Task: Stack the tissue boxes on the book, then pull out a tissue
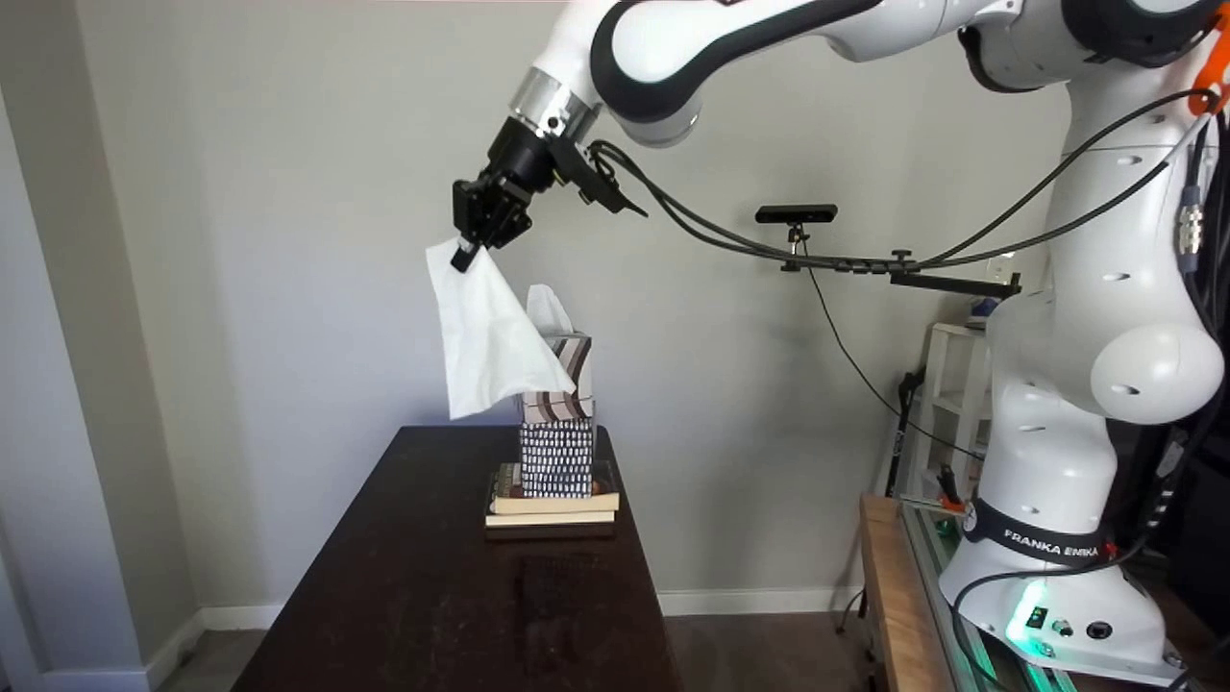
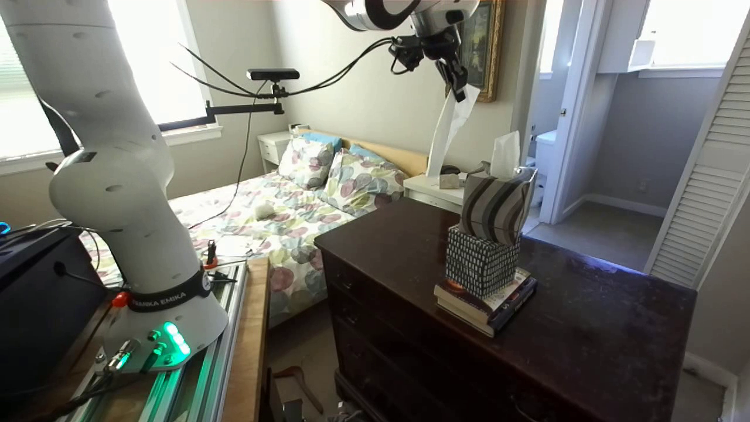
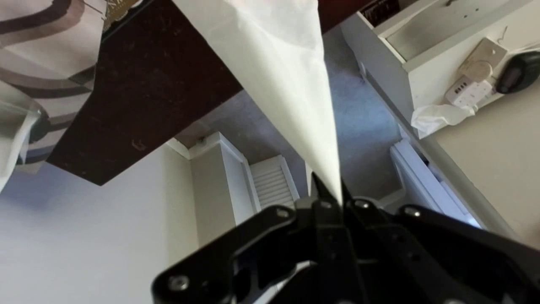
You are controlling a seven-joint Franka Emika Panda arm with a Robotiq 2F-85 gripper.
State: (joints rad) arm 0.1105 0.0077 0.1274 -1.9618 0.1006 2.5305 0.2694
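Note:
My gripper (image 1: pixel 463 258) is shut on a white tissue (image 1: pixel 490 346) and holds it in the air. In the wrist view the tissue (image 3: pixel 291 80) runs up from between the closed fingertips (image 3: pixel 331 192). The striped tissue box (image 2: pixel 492 208) sits on the black-and-white patterned tissue box (image 2: pixel 481 262). The patterned box stands on two stacked books (image 1: pixel 553 516). Another tissue (image 2: pixel 505 155) sticks up from the top of the striped box. In an exterior view the hanging tissue covers part of the striped box (image 1: pixel 572 358). The gripper is above and to one side of the stack.
The stack stands on a dark wooden dresser (image 2: pixel 609 328), near one of its edges in an exterior view. A white nightstand (image 2: pixel 430 190) and a bed (image 2: pixel 275 228) are beyond the dresser. A camera on a bracket (image 1: pixel 796 213) stands near the arm's cables.

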